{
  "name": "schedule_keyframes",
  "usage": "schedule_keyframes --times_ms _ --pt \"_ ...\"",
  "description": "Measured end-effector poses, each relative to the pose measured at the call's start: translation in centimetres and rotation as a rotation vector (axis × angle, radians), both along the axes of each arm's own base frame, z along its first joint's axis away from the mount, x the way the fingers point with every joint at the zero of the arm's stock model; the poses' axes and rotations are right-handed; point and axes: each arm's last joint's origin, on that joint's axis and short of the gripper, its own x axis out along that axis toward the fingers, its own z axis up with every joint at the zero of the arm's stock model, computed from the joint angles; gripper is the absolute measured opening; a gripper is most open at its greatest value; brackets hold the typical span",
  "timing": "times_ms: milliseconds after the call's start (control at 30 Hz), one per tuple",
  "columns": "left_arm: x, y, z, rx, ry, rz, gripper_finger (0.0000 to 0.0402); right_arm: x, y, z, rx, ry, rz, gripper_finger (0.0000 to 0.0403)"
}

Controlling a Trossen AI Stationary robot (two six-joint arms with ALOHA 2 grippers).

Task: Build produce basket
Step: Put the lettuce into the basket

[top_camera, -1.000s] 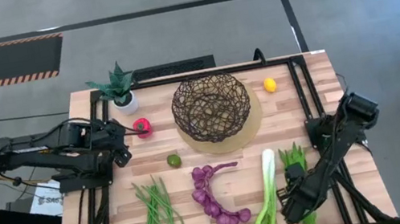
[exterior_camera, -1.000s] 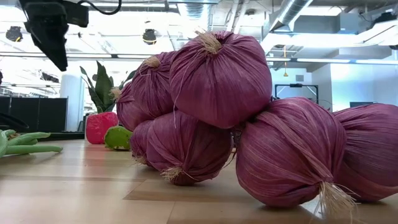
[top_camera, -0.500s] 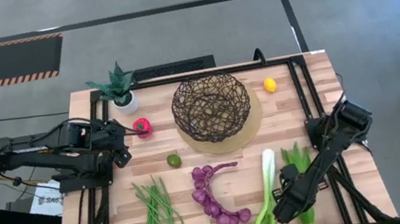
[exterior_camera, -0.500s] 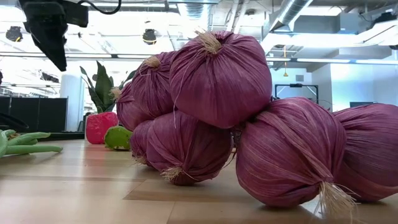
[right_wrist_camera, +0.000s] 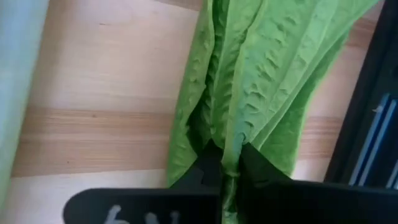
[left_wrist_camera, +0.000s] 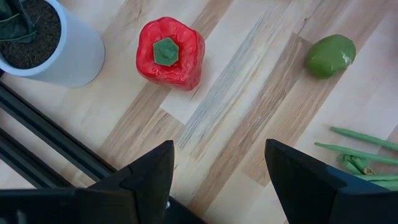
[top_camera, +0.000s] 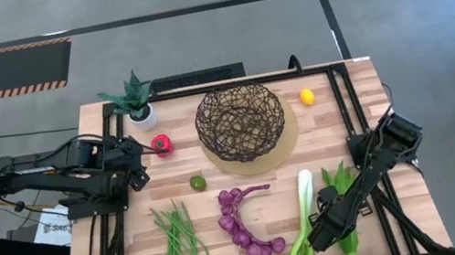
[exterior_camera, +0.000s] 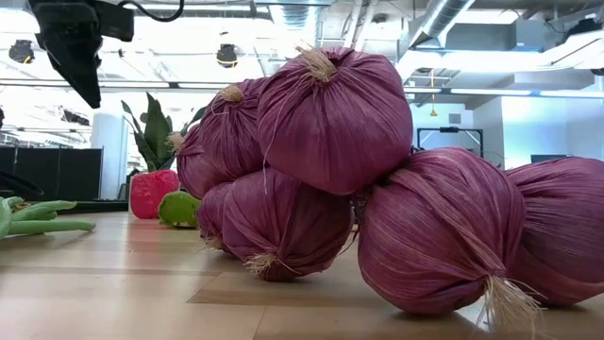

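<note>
Seen from above, the woven wire basket (top_camera: 240, 123) sits on a tan round mat (top_camera: 285, 147) at the back of the wooden counter (top_camera: 212, 200), with a lemon (top_camera: 307, 96) to its right and a red pepper (top_camera: 161, 144) and potted plant (top_camera: 135, 99) to its left. A lime (top_camera: 198, 182) lies in front of the pepper. Along the front edge lie long green beans (top_camera: 179, 244), a string of purple onions (top_camera: 246, 224), a leek (top_camera: 302, 219) and leafy green stalks (top_camera: 341, 192). At counter level the onions fill most of the low view, blocking much of what is behind them.

The right gripper (top_camera: 322, 230) is down at the front right, between leek and leafy stalks, its jaws closing on the stalks' middle, as the right wrist view shows. Compared with a second ago, it has shifted slightly left, towards the leek.

The left gripper (left_wrist_camera: 217, 177) hovers beside the pepper, jaws spread and holding nothing, unchanged from a second ago.
</note>
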Motion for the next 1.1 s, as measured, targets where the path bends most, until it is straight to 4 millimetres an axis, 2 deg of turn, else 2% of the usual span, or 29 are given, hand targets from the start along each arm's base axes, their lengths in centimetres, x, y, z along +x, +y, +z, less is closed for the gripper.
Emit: schedule_keyframes --times_ms 100,233,400,533,633,767,967,1100 --pt "0.0 0.0 0.0 0.000 0.000 0.000 0.0238 -0.1 -0.2 0.4 0.001 0.010 0.011 0.0014" --pt "0.0 0.0 0.0 0.000 0.000 0.000 0.0238 0.2 -0.6 2.2 -0.003 0.037 0.050 0.0009" --pt "0.0 0.0 0.0 0.000 0.000 -0.001 0.0238 1.1 -1.4 6.4 -0.057 0.011 0.113 0.0009" --pt "0.0 0.0 0.0 0.000 0.000 0.000 0.0238 2.1 -2.3 10.7 -0.125 -0.089 0.191 0.0009" --pt "0.0 0.0 0.0 0.000 0.000 0.000 0.0238 2.8 -3.4 13.5 -0.178 -0.259 0.294 0.0008" --pt "0.0 0.0 0.0 0.000 0.000 0.000 0.0238 3.8 -5.3 16.7 -0.244 -0.391 0.405 0.0008" --pt "0.0 0.0 0.0 -0.001 -0.001 0.002 0.0238 5.3 -8.6 21.4 -0.349 -0.494 0.577 0.0008" --pt "0.0 0.0 0.0 -0.001 0.000 0.002 0.0238 6.3 -11.4 24.3 -0.426 -0.511 0.674 0.0008"
